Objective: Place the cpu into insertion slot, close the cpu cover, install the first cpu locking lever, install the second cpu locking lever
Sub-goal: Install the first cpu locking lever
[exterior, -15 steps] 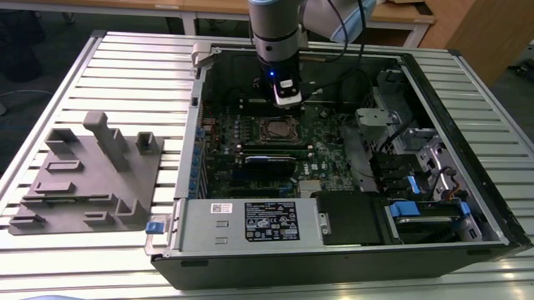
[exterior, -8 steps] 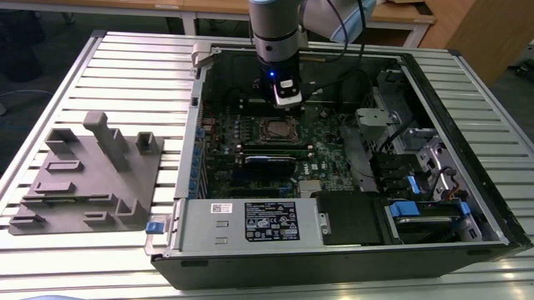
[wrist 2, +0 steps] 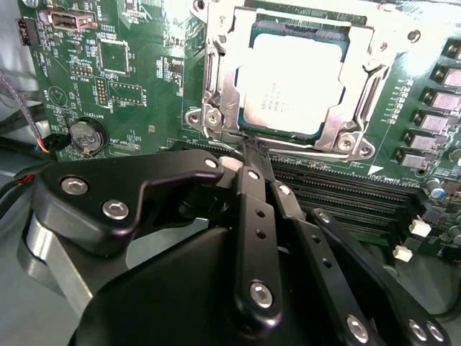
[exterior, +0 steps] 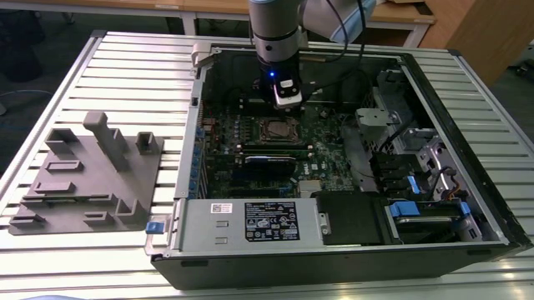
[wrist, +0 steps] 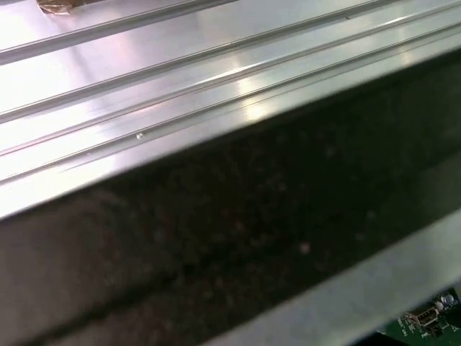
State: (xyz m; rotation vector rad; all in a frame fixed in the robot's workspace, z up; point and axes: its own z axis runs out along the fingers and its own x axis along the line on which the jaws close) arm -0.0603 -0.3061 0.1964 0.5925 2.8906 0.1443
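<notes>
The cpu (wrist 2: pixel 292 79) lies flat in the insertion slot (exterior: pixel 279 130), its pale metal top facing up. The silvery cpu cover (wrist 2: pixel 216 79) is folded down around it, framing the chip. A thin metal rod (wrist 2: pixel 317 148) runs along the socket edge nearest my fingers. My gripper (wrist 2: pixel 251 148) has its black fingers (wrist 2: pixel 253 216) pressed together, their tips at that edge of the cover. In the exterior view my gripper (exterior: pixel 286 105) hangs inside the open computer case, just behind the socket.
Black memory slots (wrist 2: pixel 346 187) lie beside the socket, and a coin battery (wrist 2: pixel 88 135) sits on the green board. A labelled power supply (exterior: pixel 267 222) fills the case front. A grey fixture (exterior: pixel 87 175) stands on the slatted table (wrist: pixel 144 72) beside the case wall (wrist: pixel 252 216).
</notes>
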